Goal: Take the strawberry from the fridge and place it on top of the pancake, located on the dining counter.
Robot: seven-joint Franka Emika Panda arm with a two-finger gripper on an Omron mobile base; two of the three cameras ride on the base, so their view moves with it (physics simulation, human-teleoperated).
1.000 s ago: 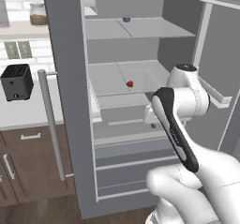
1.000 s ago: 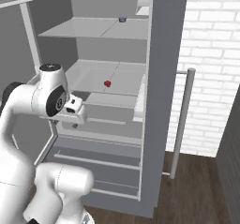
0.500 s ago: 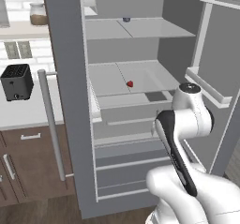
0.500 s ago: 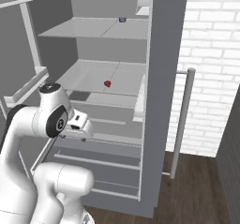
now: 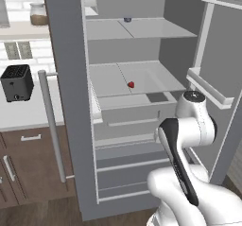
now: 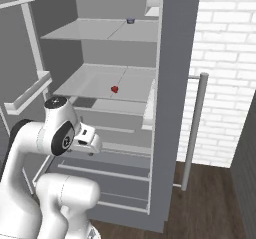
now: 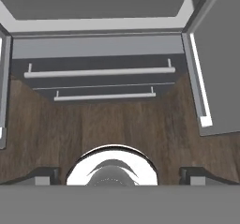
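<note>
You face the fridge (image 5: 71, 102) standing open, its pale grey shelves filling the middle of both base views, with a white brick wall (image 6: 225, 58) at the right of the right base view and dark wood floor (image 7: 117, 129) below. The strawberry (image 5: 131, 84) (tiny, bright red, rounded) sits alone near the centre of the middle shelf (image 5: 113, 81). The tool (image 7: 120, 174) points down at the floor before the lower drawers (image 7: 98, 72), its tips spread wide, holding nothing.

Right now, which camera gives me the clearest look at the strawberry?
The left base view: the strawberry sits unobstructed on the fridge's middle shelf. The right base view also shows it, from the other side. The hand view looks down at the lower drawers and floor.
</note>
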